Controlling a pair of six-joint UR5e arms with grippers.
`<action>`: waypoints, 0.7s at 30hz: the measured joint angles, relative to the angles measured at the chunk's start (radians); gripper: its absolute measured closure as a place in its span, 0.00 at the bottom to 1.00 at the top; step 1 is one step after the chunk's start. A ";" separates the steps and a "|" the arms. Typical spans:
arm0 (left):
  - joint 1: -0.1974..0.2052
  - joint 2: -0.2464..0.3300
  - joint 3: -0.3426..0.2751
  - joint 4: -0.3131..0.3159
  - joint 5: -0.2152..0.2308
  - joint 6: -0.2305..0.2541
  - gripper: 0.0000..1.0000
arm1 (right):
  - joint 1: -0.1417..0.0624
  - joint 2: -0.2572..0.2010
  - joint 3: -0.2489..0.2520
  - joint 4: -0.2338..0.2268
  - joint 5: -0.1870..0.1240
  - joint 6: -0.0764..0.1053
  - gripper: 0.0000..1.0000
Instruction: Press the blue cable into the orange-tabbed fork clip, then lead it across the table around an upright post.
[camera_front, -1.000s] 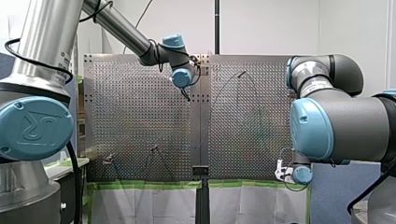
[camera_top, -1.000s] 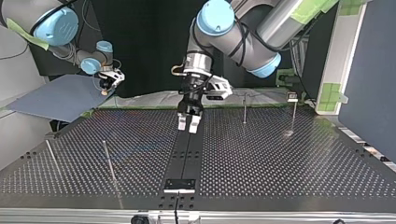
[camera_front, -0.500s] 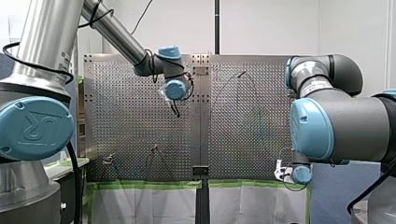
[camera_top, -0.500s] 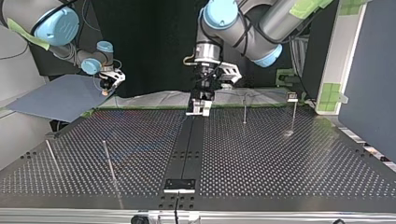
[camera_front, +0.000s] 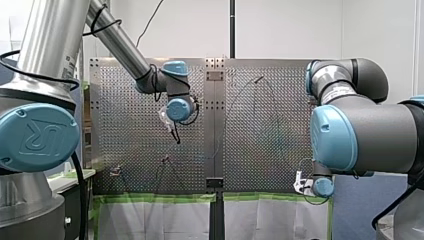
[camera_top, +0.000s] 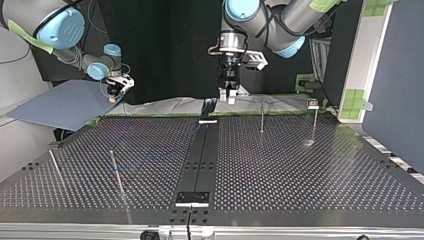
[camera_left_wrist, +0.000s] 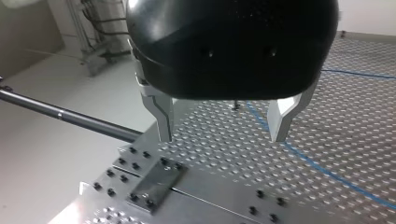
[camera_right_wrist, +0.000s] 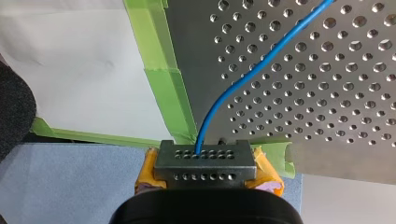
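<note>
Table (camera_left_wrist: 327, 140) lies beneath my left fingers (camera_left_wrist: 159, 112), spread wide; my right fingers (camera_right_wrist: 147, 172) pinch the blue cable (camera_right_wrist: 243, 78).

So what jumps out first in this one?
The blue cable stands out most: in the right wrist view it runs from my right gripper, which is shut on it, out across the perforated table. My left gripper hangs open and empty to the right of the table's middle strip, near the far edge in the top view.
</note>
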 joint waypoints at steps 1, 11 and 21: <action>0.000 0.000 -0.012 0.000 0.000 0.000 0.00 | 0.000 0.000 0.000 0.000 0.000 0.000 1.00; 0.000 -0.001 -0.099 0.000 -0.001 0.000 0.00 | 0.000 0.000 0.000 0.000 0.000 0.001 1.00; 0.006 -0.001 -0.187 0.014 0.000 0.000 0.00 | 0.000 0.000 0.000 0.004 0.000 0.000 1.00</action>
